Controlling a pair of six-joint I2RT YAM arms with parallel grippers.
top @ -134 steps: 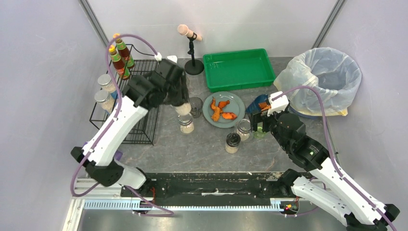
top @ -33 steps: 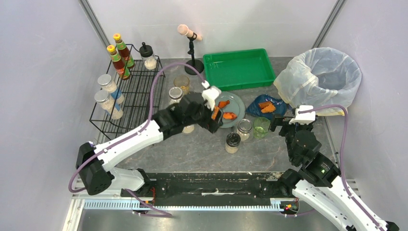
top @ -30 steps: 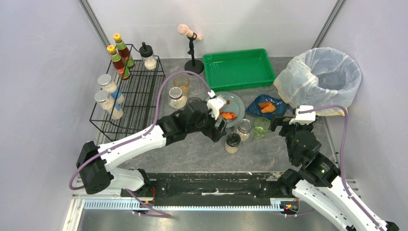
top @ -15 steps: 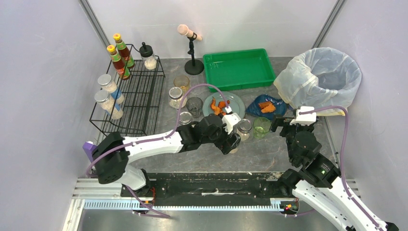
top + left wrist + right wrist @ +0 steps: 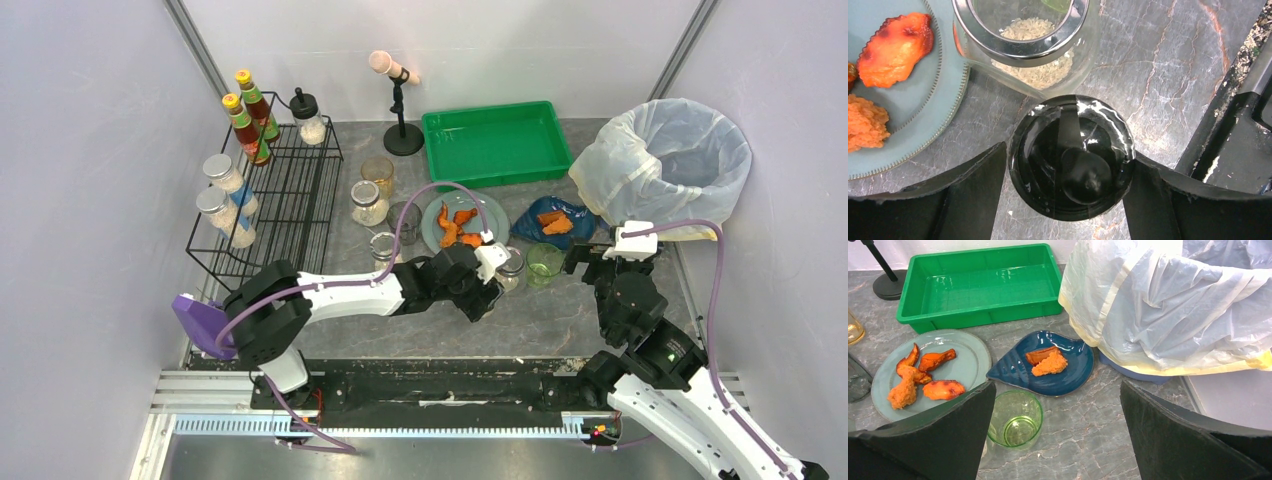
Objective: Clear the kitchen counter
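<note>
Black plastic fills my left wrist view: the black-lidded jar (image 5: 1071,157) stands on the kitchen counter (image 5: 545,320) between the fingers of the left gripper (image 5: 1070,180). Its jaws are spread wide and lie right against the lid on both sides, but I cannot tell whether they are pinching it. I reckon I reached that arm across because this jar belongs in the wire rack (image 5: 290,195) with the others. The right gripper (image 5: 1056,386) hangs fully spread and empty near the green glass (image 5: 1015,419), held back, I judge, to keep clear. On the counter I count three silver-rimmed jars and three glasses. There is also one grey plate (image 5: 973,352) with four fried pieces and one blue dish (image 5: 1078,362) with two.
</note>
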